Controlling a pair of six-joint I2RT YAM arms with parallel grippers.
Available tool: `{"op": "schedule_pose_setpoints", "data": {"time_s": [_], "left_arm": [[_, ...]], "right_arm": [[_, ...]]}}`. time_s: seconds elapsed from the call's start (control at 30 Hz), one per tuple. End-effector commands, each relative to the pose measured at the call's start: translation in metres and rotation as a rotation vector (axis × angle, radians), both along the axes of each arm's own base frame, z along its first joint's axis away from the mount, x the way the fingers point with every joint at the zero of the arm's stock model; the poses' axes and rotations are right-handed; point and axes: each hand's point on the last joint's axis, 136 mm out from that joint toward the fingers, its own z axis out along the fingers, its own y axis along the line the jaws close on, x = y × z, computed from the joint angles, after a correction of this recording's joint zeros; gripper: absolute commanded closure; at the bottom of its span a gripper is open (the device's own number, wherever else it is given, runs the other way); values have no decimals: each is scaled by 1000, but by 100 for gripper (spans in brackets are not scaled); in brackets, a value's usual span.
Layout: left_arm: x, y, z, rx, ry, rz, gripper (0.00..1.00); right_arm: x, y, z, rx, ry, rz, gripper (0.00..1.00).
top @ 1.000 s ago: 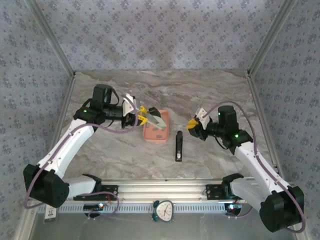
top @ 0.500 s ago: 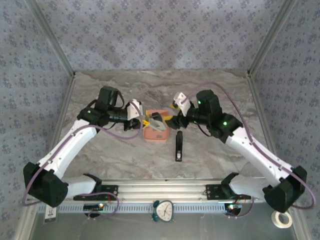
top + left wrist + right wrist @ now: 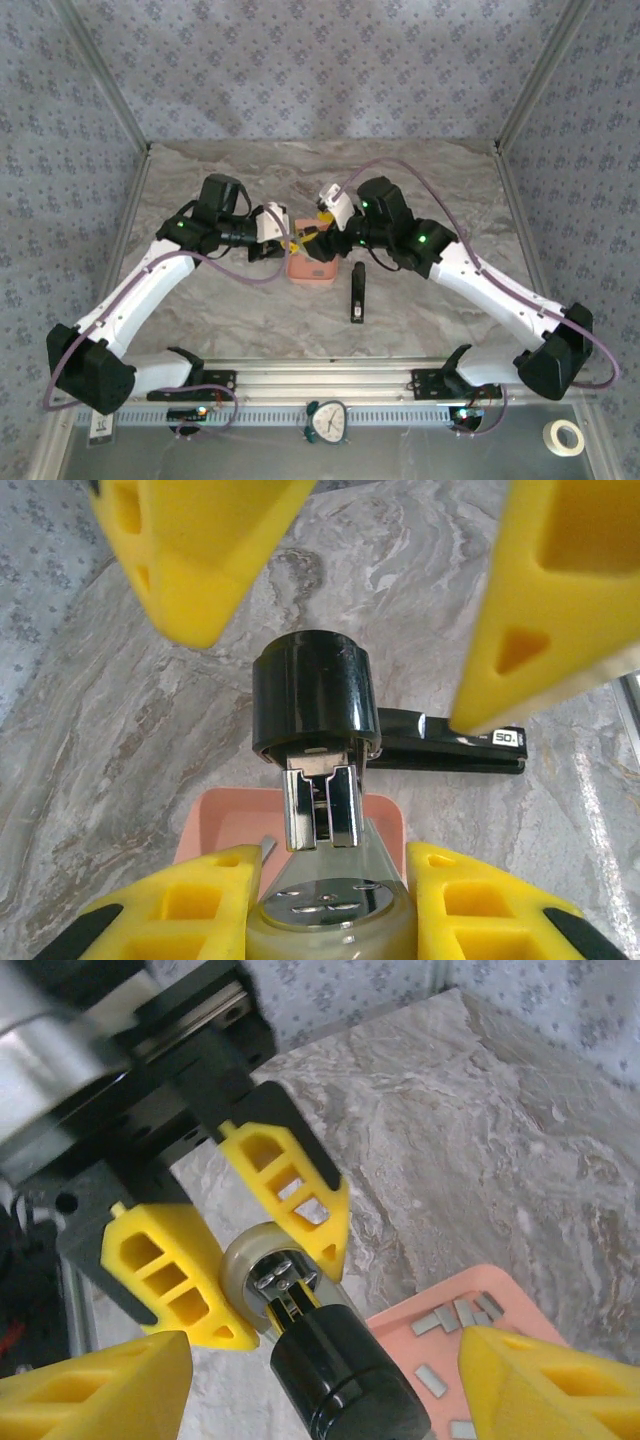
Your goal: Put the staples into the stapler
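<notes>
**Right arm swings in for a handover above the tray**

Within the last second the right arm has crossed from its own side of the table to the middle. Its right gripper [image 3: 318,228] now faces the left gripper [image 3: 290,243] over the salmon-pink tray [image 3: 312,272]. The left arm has barely moved in that time.

The left gripper is clamped on the clear, chrome-faced end of a black-capped piece [image 3: 313,705] and points the black end outward. That piece is the opened stapler.

In the right wrist view, the right gripper's yellow fingers [image 3: 110,1385] stand wide apart on either side of the black cap. They have not closed and touch nothing.

The staples [image 3: 455,1315] lie loose in the tray as short grey strips, just below the two grippers, and none has been picked up. The long black object on the table has not shifted. It lies on the marble table [image 3: 220,300] just beside the tray, on the right arm's side.

My judgement is that loading proper has not begun. The arms look set to pass or pull apart the held piece, and the right jaws must close squarely on the cap for that.
</notes>
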Motion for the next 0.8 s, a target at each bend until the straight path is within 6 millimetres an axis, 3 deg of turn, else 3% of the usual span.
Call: {"op": "schedule_pose_setpoints", "data": {"time_s": [0.0, 0.23, 0.6, 0.77], "left_arm": [[-8, -9, 25, -57, -74, -87, 100], [-12, -12, 26, -69, -65, -114, 100], [-18, -16, 32, -105, -52, -150, 100], [-19, -16, 32, -108, -49, -153, 100]], "right_arm": [[-16, -5, -11, -127, -163, 166, 30], [-27, -6, -22, -190, -226, 337, 37], [-21, 3, -25, -142, -230, 377, 41], [-17, 4, -22, -111, -246, 382, 50]]}}
